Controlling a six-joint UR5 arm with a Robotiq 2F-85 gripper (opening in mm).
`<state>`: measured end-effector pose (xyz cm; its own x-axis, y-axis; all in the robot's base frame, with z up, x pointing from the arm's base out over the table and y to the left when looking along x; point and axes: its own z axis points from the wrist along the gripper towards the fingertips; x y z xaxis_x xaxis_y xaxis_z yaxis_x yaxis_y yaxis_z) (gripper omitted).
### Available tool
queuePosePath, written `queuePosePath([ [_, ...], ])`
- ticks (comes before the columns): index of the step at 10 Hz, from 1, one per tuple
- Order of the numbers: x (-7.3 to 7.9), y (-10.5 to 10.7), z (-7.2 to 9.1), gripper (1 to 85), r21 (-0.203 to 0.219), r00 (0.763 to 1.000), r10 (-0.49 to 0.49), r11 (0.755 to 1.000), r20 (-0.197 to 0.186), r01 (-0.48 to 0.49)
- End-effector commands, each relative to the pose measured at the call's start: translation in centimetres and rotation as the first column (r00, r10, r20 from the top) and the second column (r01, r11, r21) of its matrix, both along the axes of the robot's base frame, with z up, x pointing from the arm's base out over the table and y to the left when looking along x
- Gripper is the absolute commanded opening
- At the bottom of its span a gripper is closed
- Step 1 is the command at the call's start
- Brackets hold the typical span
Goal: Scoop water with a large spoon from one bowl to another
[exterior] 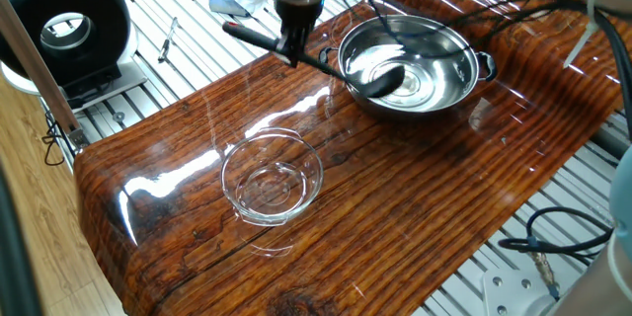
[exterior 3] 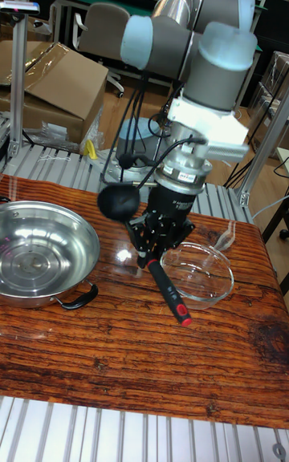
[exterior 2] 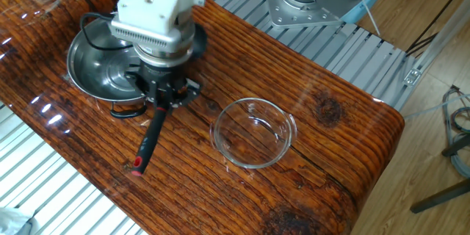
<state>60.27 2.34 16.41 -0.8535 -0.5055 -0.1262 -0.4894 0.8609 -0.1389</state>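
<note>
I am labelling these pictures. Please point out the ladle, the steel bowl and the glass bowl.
ladle [exterior: 383, 81]: one fixed view, on its round cup.
steel bowl [exterior 3: 48, 289]: tall fixed view, on its near rim.
glass bowl [exterior 2: 283, 120]: the other fixed view, on its rim.

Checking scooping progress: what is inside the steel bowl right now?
The ladle's cup hangs beside the steel bowl, which shows only glints; water level unclear. The tool hides part of it.
</note>
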Motion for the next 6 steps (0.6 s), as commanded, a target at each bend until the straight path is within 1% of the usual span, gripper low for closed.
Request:
queuePosePath([
  [1,1.5,-0.6,1.3,1.0,-0.035,0.977,0.209,0.978,0.042,-0.208],
  [2,2.1,-1.2,1.3,1.0,-0.061,0.958,0.28,0.959,0.057,-0.277],
  [4,2.2,-0.8,1.0,1.0,-0.033,0.934,0.349,0.937,0.08,-0.348],
  [6,2.9,-1.7,0.7,1.0,-0.065,0.891,0.441,0.898,0.109,-0.436],
])
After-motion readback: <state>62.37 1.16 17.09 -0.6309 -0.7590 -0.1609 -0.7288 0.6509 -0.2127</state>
